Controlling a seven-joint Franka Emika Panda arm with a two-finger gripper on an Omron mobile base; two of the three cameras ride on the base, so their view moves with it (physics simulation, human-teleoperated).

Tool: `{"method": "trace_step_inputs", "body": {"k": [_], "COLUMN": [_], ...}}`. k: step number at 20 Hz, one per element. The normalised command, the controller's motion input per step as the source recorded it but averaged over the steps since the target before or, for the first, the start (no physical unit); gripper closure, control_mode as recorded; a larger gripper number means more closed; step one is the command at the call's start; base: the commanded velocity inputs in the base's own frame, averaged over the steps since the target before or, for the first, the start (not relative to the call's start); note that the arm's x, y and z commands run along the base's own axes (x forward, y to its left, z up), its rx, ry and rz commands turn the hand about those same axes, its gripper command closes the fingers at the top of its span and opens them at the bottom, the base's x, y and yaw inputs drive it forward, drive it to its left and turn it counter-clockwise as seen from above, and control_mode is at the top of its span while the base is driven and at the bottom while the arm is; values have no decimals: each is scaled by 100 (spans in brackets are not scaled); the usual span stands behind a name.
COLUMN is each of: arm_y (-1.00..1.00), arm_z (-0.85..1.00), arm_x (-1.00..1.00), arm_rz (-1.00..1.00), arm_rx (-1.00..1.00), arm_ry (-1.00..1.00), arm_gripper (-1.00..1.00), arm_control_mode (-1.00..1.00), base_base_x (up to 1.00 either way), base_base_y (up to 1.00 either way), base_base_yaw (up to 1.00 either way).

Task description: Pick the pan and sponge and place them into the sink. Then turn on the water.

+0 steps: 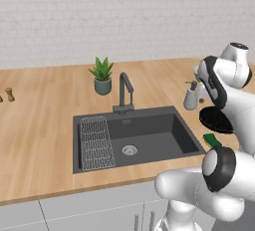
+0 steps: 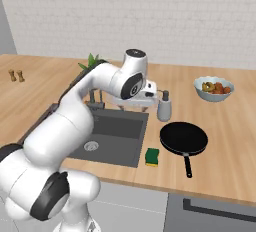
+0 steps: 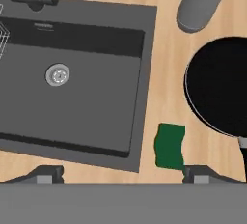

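while the gripper hung high over the counter with fingers spread and empty, the pan sat untouched beside the sink. a good grasp probably meant descending squarely onto its rim, clear of the sponge.

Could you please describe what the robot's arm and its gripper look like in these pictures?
The arm is glossy white, built of rounded, bulbous segments joined by dark grey to black bands and round caps at the joints. No cables are visible. The gripper has a white body; in the hand view its jaws end in two small dark grey tips with lighter grey pads.
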Motion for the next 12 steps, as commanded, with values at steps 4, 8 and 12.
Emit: {"method": "trace_step_inputs", "body": {"k": [4,8,12], "arm_y": [-96,-100,-100], "arm_z": [-66,-36,-8], "arm_x": [0,12,3], "arm_rz": [-27,-27,-32], "arm_rx": [-2,8,23], "arm_ry": [32,36,21], "arm_gripper": [-100,-100,-100], "arm_control_mode": [-100,-100,-100], "base_base_x": [0,0,0], "base_base_y": [0,0,0], "base_base_yaw": [0,0,0]}}
